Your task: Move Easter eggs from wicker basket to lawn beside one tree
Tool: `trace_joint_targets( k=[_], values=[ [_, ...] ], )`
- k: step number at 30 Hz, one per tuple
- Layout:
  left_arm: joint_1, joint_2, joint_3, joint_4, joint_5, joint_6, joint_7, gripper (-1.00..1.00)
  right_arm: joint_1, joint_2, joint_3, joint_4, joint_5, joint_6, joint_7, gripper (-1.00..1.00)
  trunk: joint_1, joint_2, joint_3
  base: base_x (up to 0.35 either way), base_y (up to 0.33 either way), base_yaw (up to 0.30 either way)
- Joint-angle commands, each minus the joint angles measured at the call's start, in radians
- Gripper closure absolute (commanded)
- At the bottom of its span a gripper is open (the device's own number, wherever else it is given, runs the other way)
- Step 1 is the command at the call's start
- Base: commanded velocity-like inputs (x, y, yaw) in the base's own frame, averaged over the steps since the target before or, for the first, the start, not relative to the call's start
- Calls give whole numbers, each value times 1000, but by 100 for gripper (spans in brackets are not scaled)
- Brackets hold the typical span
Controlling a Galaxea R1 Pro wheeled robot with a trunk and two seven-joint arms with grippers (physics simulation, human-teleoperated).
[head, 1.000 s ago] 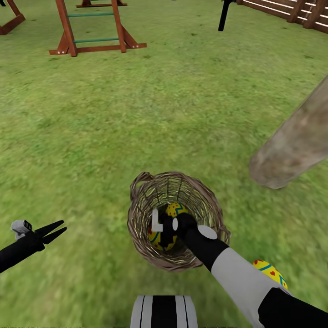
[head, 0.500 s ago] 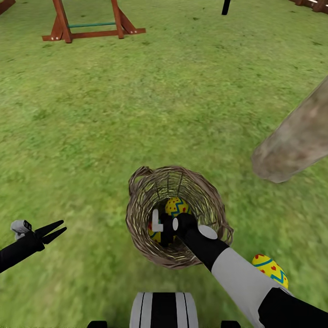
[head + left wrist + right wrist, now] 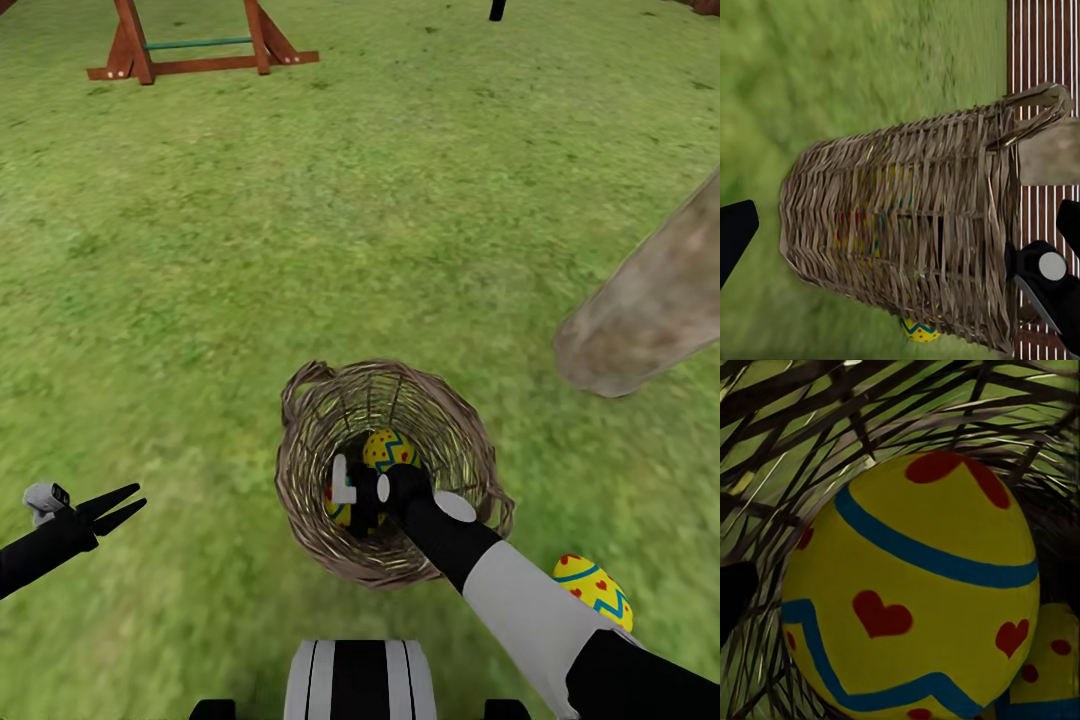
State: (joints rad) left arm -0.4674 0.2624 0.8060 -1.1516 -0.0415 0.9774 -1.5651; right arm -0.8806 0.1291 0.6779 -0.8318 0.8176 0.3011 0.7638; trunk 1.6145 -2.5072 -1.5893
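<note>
— Since one egg [image 3: 594, 593] already lies out on the lawn [image 3: 300, 250], just beside the right forearm, would you call the job a third done?

— Roughly, by my reckoning. Two eggs are left inside the wicker basket [image 3: 300, 480]: one with hearts [image 3: 915, 600] sits right before the right gripper [image 3: 362, 492], and a second [image 3: 1050, 667] is tucked behind it.

— Has the right gripper got hold of that egg?

— I cannot tell. It is down inside the basket, against the eggs, but whether its fingers have closed round one is hidden.

— And the left gripper [image 3: 118, 508]?

— Spread open, holding nothing, well apart from the basket over the grass.

— Is the placed egg by the tree [image 3: 640, 310]?

— Near its foot, though some way off. Both remaining eggs must join it there.
</note>
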Motion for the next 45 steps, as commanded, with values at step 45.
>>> trace_joint_targets(
  k=[45],
  values=[
    [67,72,1,144,-28,-51,10,-100,-33,-13,-73,-55,351,388,409,-100,1,-1,-29,0,0,0]
  ],
)
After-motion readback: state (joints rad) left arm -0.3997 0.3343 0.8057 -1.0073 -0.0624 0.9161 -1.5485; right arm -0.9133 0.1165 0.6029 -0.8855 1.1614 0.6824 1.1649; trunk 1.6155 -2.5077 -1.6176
